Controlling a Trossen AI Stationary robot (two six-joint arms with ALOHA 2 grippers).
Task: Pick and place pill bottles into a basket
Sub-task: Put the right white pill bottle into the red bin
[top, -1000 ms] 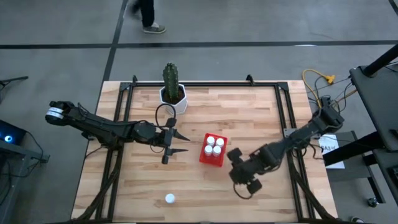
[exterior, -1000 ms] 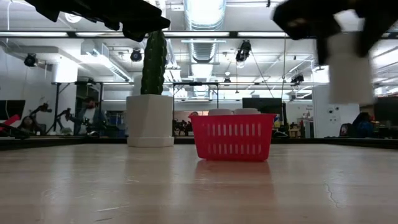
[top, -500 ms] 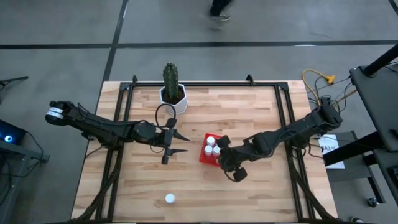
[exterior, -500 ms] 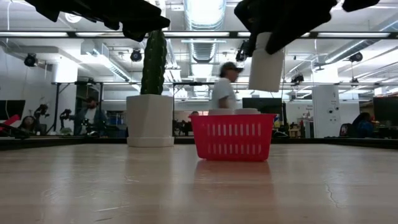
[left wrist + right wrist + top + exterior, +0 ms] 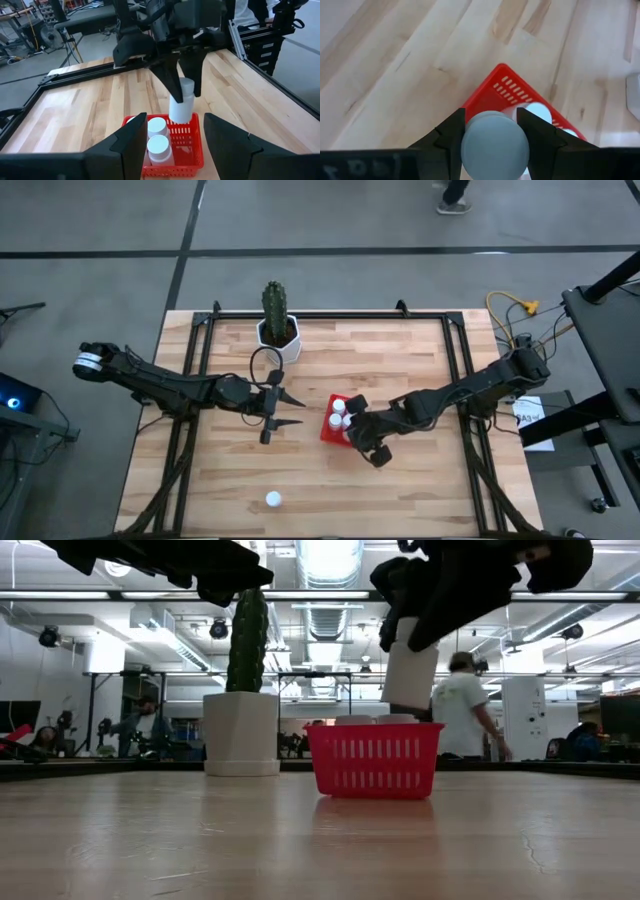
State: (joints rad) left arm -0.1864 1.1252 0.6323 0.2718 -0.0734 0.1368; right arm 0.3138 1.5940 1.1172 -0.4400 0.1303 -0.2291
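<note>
High view straight down, low view level across table, both sharing the basket (image 5: 333,431)

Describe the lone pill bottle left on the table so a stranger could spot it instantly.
Start at the red basket mid-table, then look toward the table's near edge, past the left gripper. The pill bottle stands alone on bare wood; every other one is in or over the basket.

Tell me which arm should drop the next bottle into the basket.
Right. The right gripper already holds a bottle directly above the basket. The left gripper waits open and empty beside it.
</note>
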